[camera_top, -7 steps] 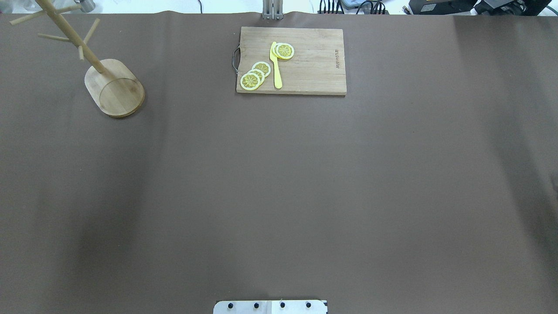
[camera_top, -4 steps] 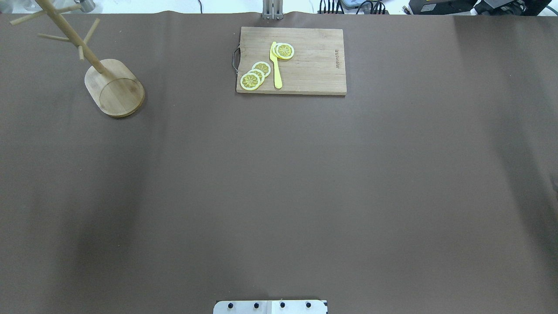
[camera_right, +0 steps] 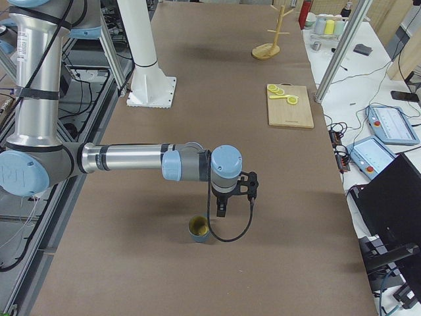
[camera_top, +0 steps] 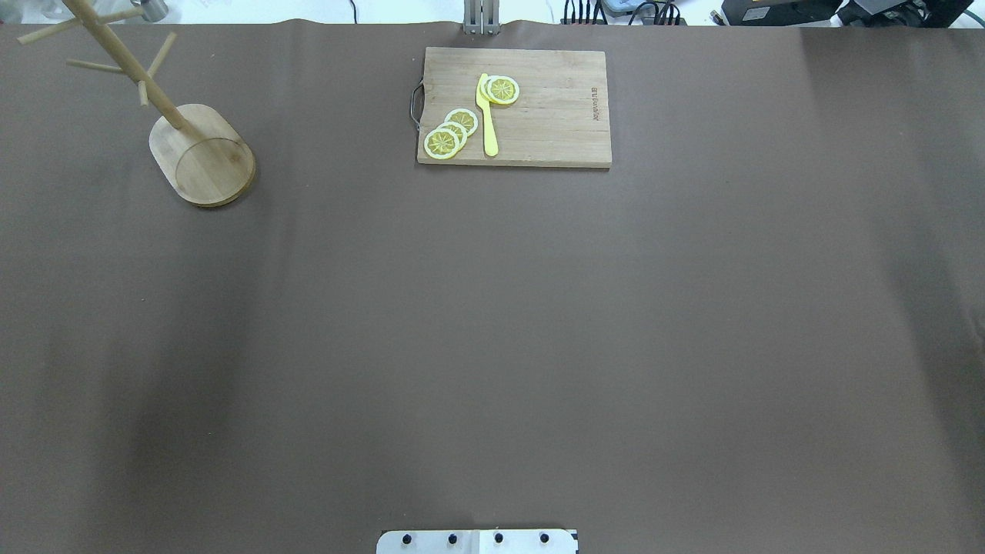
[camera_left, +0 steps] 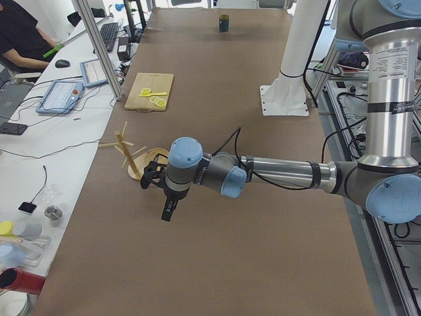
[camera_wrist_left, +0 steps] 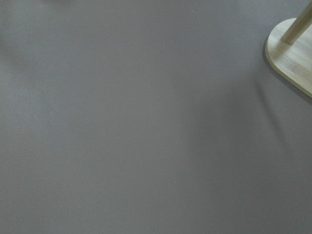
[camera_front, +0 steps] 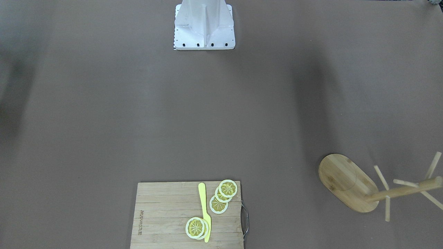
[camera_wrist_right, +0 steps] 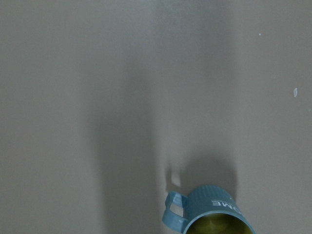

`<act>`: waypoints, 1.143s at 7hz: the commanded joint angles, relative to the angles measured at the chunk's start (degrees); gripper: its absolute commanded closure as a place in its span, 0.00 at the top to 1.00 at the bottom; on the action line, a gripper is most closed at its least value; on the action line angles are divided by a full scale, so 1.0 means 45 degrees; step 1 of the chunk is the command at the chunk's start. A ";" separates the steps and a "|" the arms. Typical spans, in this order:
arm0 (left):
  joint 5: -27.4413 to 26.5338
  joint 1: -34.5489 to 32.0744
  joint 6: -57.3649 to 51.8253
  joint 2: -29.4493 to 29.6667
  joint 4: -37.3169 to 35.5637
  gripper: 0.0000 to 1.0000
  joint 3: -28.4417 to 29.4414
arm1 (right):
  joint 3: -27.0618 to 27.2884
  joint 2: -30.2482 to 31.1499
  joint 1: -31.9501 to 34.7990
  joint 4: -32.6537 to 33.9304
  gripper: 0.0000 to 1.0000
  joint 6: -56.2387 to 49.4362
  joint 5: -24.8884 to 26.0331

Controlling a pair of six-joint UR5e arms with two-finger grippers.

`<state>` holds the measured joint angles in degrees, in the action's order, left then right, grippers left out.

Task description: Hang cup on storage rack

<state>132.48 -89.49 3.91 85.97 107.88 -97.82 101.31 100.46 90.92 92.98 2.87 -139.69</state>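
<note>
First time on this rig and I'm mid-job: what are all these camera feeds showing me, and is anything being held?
Two robot arms share one brown table. The two top-down pictures, one from behind the robot and one facing it, show the table: a storage rack, and a cutting board with lemon slices and a yellow knife. The two side pictures show the arms: the left end effector hangs near the rack, and the right end effector hangs near the cup, which stands upright on the table. The last two pictures come from wrist cameras: the left sees the rack's base, the right sees the cup's handle and rim. Nothing looks held; whether either end effector is open, I cannot tell.
</note>
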 commanded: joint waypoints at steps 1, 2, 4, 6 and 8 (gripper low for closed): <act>0.0052 -0.0036 -0.0029 -0.0004 0.0011 0.99 -0.0215 | -0.0170 0.1359 0.0691 -0.0017 1.00 0.0083 -0.0030; 0.0052 -0.0017 -0.0029 -0.0004 0.0011 0.99 -0.0216 | -0.0189 0.1656 0.0965 0.0002 1.00 0.0452 -0.0050; 0.0052 -0.0017 -0.0029 0.0016 0.0011 0.99 -0.0216 | -0.0364 0.1486 0.1007 -0.0036 1.00 0.1447 0.0027; 0.0052 -0.0017 -0.0029 0.0055 0.0011 0.99 -0.0197 | -0.1763 0.0412 0.0988 -0.0578 1.00 0.1803 0.0223; 0.0052 -0.0017 -0.0029 0.0055 0.0011 0.99 -0.0158 | -0.2572 0.0467 0.0988 -0.2414 1.00 0.2637 0.0184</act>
<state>132.71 -89.56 3.78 86.21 107.93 -98.62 91.53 102.61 95.38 86.15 12.27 -138.80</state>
